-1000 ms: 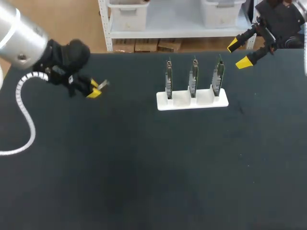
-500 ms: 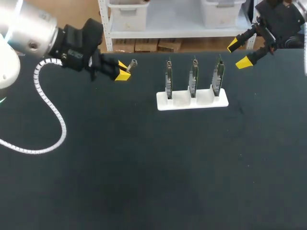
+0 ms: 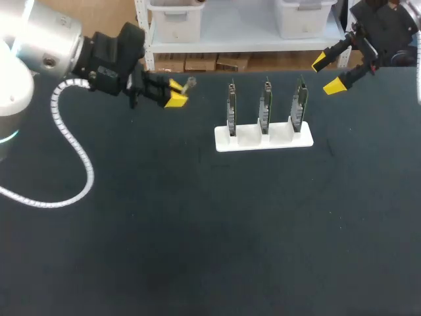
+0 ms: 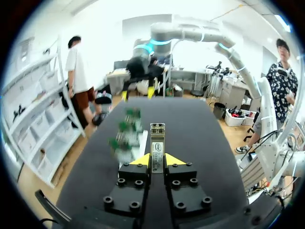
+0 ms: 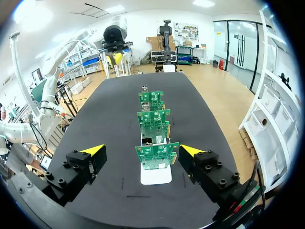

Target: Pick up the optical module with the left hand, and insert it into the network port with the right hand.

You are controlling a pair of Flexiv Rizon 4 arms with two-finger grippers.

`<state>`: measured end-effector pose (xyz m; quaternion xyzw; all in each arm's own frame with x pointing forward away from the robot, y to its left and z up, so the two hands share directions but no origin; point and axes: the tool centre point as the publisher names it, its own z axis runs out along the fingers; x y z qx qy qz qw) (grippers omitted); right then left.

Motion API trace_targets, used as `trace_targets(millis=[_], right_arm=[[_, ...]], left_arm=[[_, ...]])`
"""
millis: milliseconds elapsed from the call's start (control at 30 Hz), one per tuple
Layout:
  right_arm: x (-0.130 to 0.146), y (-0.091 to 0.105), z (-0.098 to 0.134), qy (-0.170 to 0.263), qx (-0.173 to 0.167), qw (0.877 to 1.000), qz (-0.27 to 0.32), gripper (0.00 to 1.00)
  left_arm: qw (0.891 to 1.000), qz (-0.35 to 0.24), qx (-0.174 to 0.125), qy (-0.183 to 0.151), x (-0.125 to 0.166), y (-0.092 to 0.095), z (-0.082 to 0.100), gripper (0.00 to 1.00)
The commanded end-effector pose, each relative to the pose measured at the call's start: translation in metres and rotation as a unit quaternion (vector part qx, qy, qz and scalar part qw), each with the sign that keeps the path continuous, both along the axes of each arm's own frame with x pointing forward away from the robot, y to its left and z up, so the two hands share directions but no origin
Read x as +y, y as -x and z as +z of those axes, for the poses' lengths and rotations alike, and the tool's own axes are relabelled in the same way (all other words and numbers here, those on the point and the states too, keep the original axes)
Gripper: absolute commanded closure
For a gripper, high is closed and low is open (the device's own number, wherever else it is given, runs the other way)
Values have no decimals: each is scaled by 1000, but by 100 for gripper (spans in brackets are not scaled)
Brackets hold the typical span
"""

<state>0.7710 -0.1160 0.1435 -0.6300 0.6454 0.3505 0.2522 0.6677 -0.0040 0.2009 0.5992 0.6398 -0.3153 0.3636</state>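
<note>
The optical module (image 4: pixel 157 148) is gripped by one end between the fingers of the left gripper (image 4: pixel 157 160), above the table (image 3: pixel 197 230) near the network cards (image 3: pixel 266 105) (the other end is likely left free for handover). Its long axis is directed along the fingers, toward the cards. The right gripper (image 3: pixel 327 74) is held wide open, empty.
</note>
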Motion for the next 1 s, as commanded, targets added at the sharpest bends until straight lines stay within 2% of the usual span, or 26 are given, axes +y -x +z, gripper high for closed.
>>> trace_targets(millis=[33, 167, 267, 700, 800, 1000], right_arm=[[0, 2, 0, 0, -2, 1000, -2, 0], [0, 2, 0, 0, -2, 1000, -2, 0], [0, 2, 0, 0, -2, 1000, -2, 0], [0, 2, 0, 0, -2, 1000, -2, 0], [0, 2, 0, 0, -2, 1000, -2, 0], [0, 2, 0, 0, -2, 1000, -2, 0]], left_arm=[[999, -25, -20, 29, -52, -12, 12, 100], [997, -55, -32, 32, -96, -15, 25, 100], [997, -70, -25, 34, -118, -15, 26, 100], [997, -71, -26, 33, -121, -16, 26, 100], [998, -49, -16, 46, -115, -16, 20, 100], [995, -54, -11, 83, -152, -15, 22, 100]])
